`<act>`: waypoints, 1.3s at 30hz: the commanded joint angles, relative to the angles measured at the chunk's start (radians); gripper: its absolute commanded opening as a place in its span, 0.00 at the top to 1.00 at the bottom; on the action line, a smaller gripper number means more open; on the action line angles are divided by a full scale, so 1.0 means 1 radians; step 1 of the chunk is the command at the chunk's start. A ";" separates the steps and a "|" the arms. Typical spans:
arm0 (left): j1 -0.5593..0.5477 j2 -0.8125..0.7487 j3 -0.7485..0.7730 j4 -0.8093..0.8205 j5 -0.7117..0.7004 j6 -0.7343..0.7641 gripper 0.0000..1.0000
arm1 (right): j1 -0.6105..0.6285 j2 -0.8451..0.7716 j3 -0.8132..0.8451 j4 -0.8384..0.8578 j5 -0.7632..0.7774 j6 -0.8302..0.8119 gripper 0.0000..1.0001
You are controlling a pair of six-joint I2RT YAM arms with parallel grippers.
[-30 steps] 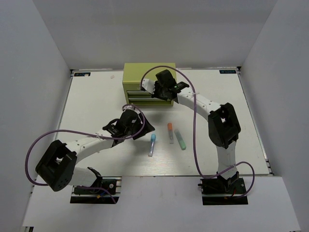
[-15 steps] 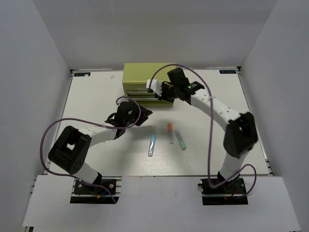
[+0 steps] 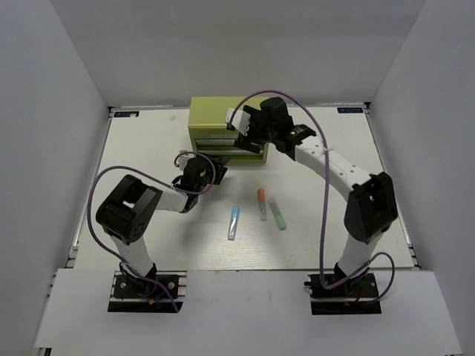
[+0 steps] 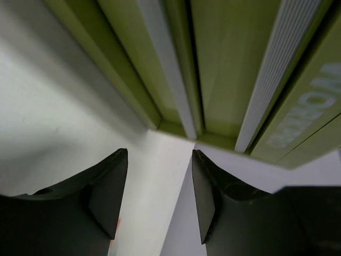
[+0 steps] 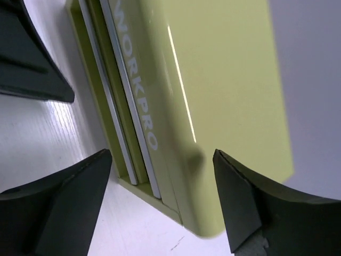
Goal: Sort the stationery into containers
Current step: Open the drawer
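Note:
Three pens lie loose on the white table: a light blue one [image 3: 234, 221], an orange-capped one [image 3: 262, 203] and a mint green one [image 3: 277, 213]. Behind them stands the yellow-green tool chest [image 3: 215, 111], its two drawers [image 4: 229, 64] [image 5: 114, 106] pushed in. My left gripper [image 3: 215, 169] [image 4: 159, 197] hovers low just in front of the chest's front, open and empty. My right gripper [image 3: 246, 139] [image 5: 160, 197] hangs over the chest's front right corner, open wide with nothing in it. No pen is near either gripper.
White walls enclose the table [image 3: 148, 148] on three sides. The left gripper's dark finger [image 5: 29, 58] shows at the upper left of the right wrist view, close to the drawer fronts. Purple cables loop over both arms.
My right gripper has opened from shut and lifted off the drawer front toward the chest's top. My left gripper has moved forward to the chest's front. The pens have not moved.

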 commanded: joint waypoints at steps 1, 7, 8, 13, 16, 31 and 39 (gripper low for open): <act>0.003 0.019 0.053 0.093 -0.117 -0.072 0.38 | -0.010 0.083 0.133 -0.010 0.060 0.033 0.19; 0.003 0.076 0.078 0.091 -0.157 -0.126 0.38 | -0.015 0.159 0.198 -0.002 0.109 0.041 0.16; 0.003 0.087 0.087 0.091 -0.157 -0.126 0.38 | -0.015 0.168 0.204 -0.004 0.111 0.037 0.16; 0.003 0.127 0.108 0.109 -0.157 -0.157 0.38 | -0.020 0.194 0.227 -0.042 0.109 0.031 0.20; 0.003 0.153 0.118 0.110 -0.168 -0.178 0.38 | -0.024 0.207 0.235 -0.091 0.096 0.034 0.24; 0.003 0.295 0.078 0.522 -0.146 -0.189 0.62 | -0.032 0.176 0.164 -0.125 0.079 0.033 0.26; 0.003 0.332 0.110 0.573 -0.126 -0.155 0.42 | -0.033 0.187 0.166 -0.122 0.086 0.025 0.26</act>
